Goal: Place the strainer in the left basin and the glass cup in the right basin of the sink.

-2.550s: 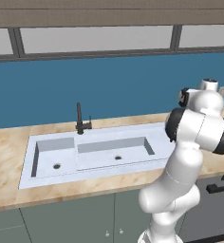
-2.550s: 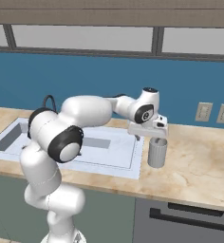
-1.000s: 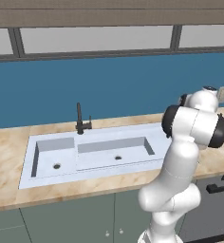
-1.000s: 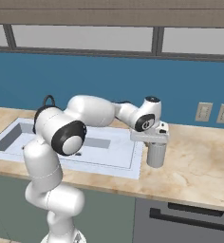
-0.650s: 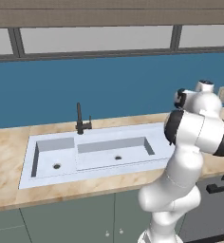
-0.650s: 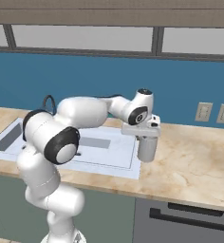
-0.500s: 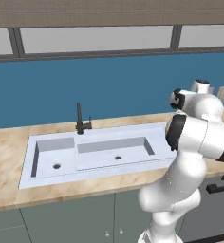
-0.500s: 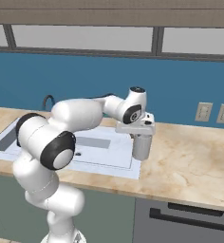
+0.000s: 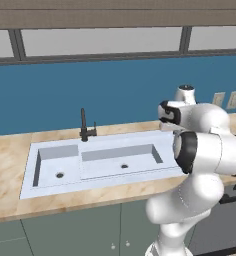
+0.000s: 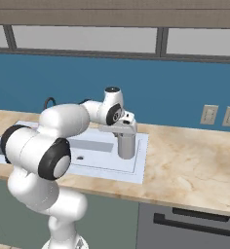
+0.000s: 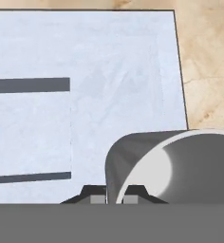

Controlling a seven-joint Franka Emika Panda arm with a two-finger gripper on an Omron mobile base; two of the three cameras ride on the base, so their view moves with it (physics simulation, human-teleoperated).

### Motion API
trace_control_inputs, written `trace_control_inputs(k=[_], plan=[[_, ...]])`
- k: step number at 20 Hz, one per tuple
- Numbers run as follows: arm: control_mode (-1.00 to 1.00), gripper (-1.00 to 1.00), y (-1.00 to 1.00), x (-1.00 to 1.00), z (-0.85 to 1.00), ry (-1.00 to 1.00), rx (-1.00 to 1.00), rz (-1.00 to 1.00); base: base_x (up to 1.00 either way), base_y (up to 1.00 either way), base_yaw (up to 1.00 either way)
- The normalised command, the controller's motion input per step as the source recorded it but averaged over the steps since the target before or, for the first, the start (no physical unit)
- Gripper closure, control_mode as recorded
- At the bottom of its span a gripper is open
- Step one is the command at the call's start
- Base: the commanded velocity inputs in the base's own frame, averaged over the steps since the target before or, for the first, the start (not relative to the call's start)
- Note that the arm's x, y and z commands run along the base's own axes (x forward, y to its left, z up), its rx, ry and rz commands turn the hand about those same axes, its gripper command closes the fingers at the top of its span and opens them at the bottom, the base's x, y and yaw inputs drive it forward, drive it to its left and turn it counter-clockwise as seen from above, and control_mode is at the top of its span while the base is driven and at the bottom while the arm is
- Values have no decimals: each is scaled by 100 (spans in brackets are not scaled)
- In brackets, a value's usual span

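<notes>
Over the right-hand rim of the pale double-basin sink, I hold the grey glass tumbler clamped in the gripper, not yet in the wide right basin; strainer unlocated.

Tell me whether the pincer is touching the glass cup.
Touching. In the hand view the pincer has its two dark tips closed on the rim wall of the glass cup; in the right base view the cup hangs from it above the sink rim.

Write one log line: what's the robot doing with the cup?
tool: shut on glass cup | cup: lifted above sink rim | right basin: no cup inside
</notes>
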Motion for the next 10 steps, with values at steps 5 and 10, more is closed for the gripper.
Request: trace_control_inputs(k=[5, 10], plan=[[-100, 100, 61, 32, 1, 6, 1, -9, 0, 0, 0], [-100, 100, 66, 11, -8, 8, 3, 18, 0, 0, 0]])
